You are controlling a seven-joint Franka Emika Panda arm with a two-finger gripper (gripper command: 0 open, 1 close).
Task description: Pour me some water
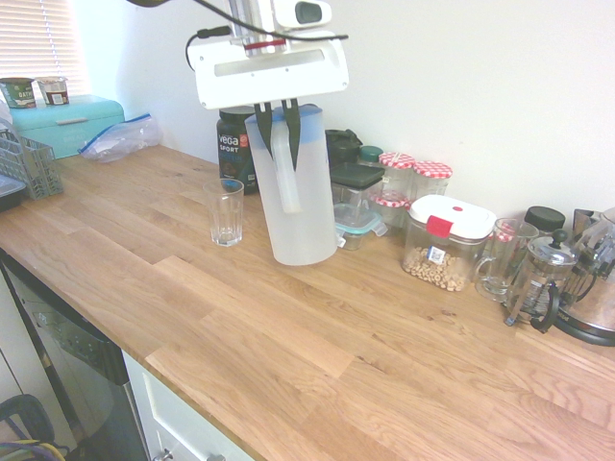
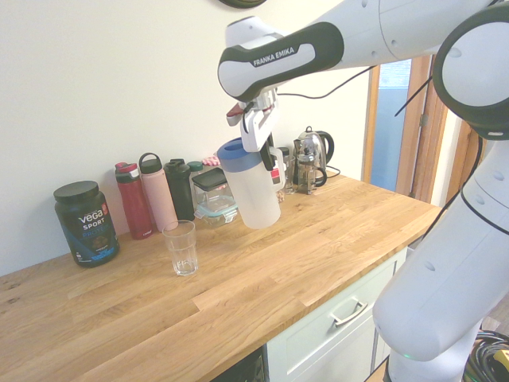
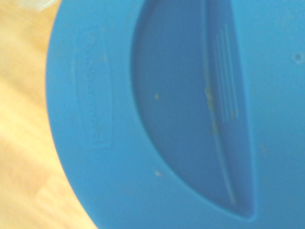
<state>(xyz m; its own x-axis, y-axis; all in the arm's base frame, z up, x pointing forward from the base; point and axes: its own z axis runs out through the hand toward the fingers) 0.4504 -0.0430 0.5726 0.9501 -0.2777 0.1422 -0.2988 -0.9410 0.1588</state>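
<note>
A tall frosted jug (image 1: pixel 312 216) (image 2: pixel 256 195) with a blue lid (image 3: pixel 167 119) hangs slightly tilted just over the wooden counter (image 1: pixel 288 327). My gripper (image 1: pixel 279 121) (image 2: pixel 259 132) comes down from above and is shut on the top of its side handle (image 1: pixel 288 178). The water inside is too faint to make out. An empty clear drinking glass (image 1: pixel 227 211) (image 2: pixel 181 247) stands upright on the counter a short way beside the jug, apart from it. In the wrist view the blue lid fills nearly the whole picture.
Along the wall stand a black Vega tub (image 1: pixel 233 144) (image 2: pixel 86 223), a red bottle (image 2: pixel 134 200), a pink bottle (image 2: pixel 159 199), storage jars, a cereal container (image 1: pixel 447 240), a French press (image 1: pixel 543 279) and a kettle (image 1: pixel 596 298). A teal bread box (image 1: pixel 67 120) and a dish rack (image 1: pixel 24 163) sit at the far end.
</note>
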